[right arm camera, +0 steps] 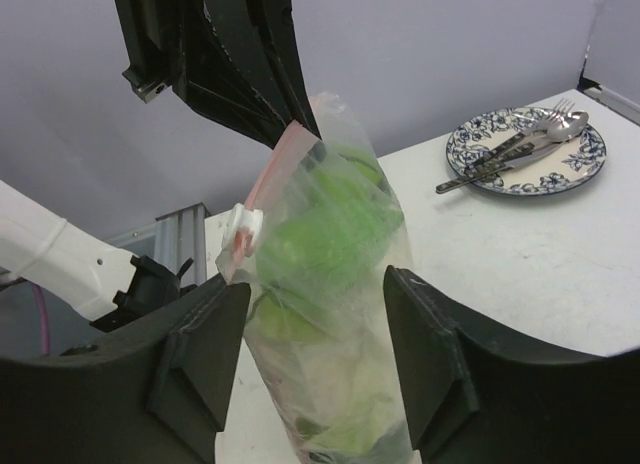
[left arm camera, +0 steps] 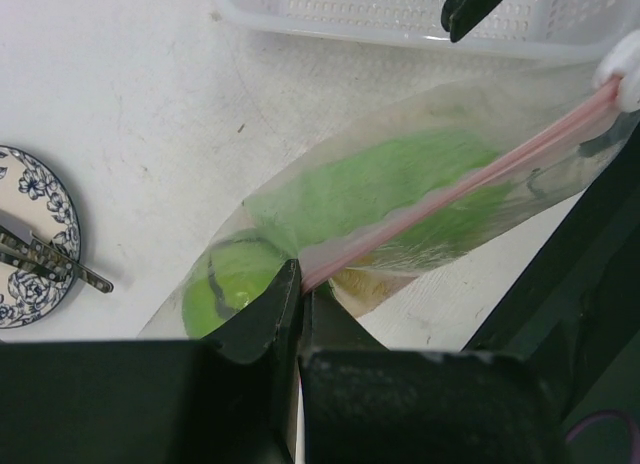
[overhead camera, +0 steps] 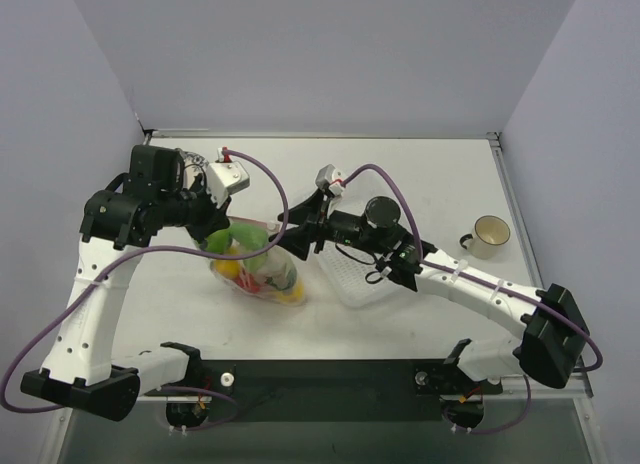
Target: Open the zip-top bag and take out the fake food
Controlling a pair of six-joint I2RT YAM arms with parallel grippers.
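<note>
Clearly the left gripper [left arm camera: 298, 279] is pinched shut on one end of the pink zip strip [left arm camera: 450, 199]. It holds the top edge of the zip-top bag [overhead camera: 258, 269] up above the surface [overhead camera: 420, 174], so the seal is within reach. The right gripper [right arm camera: 315, 284] stands open astride the bag, gripping nothing, likely placed to take the other end of the strip. The fake food [right arm camera: 330, 234] sits inside.
</note>
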